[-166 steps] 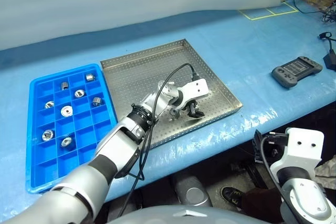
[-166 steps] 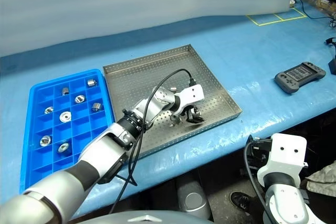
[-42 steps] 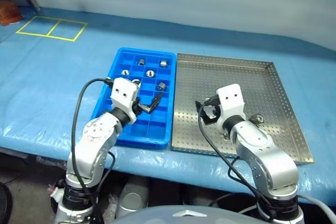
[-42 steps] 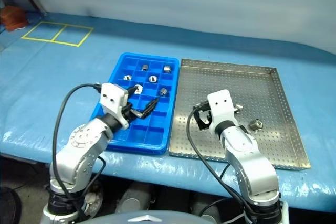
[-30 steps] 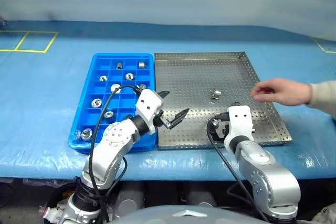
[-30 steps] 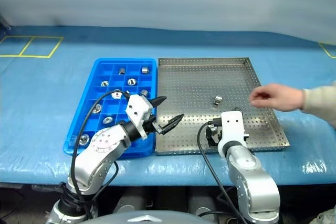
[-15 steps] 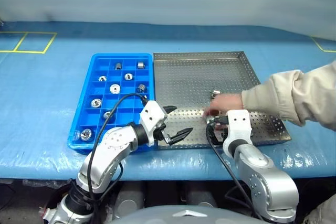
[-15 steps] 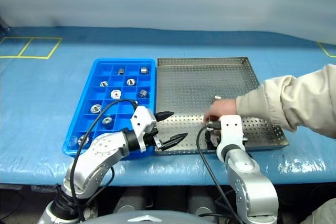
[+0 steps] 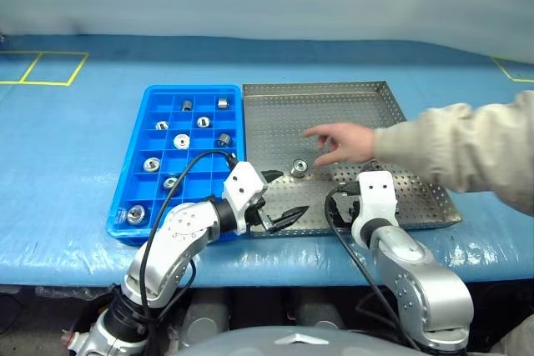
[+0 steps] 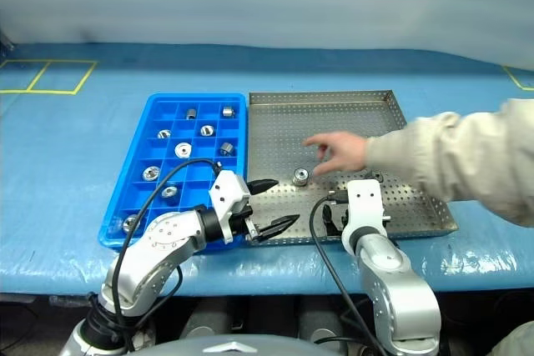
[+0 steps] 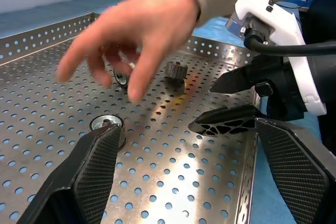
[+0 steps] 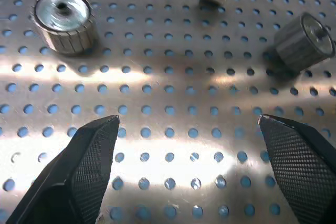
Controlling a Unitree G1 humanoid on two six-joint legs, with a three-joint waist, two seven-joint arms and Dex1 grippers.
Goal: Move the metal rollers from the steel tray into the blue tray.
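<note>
The steel tray [image 9: 284, 114] lies right of the blue tray [image 9: 193, 88], which holds several metal rollers [image 9: 182, 140] in its compartments. One roller [image 9: 298, 168] rests on the steel tray's near middle. The right wrist view has it [image 12: 64, 14] with two more [image 12: 303, 40] on the perforated floor. My left gripper [image 9: 288, 193] hovers open over the steel tray's near left corner. My right gripper [image 12: 187, 124] is open, low over the tray's front, with nothing between its fingers. A person's hand [image 9: 338, 141] reaches over the steel tray just beyond the roller.
The person's beige sleeve [image 9: 450, 143] crosses the steel tray's right side above my right arm. Blue sheeting [image 9: 75, 122] covers the table around both trays. Yellow tape marks [image 9: 42, 68] lie at the far left.
The person's hand has moved from beside my right gripper towards the steel tray's middle, and a roller now lies where it passed. Both grippers have moved and stayed open.
</note>
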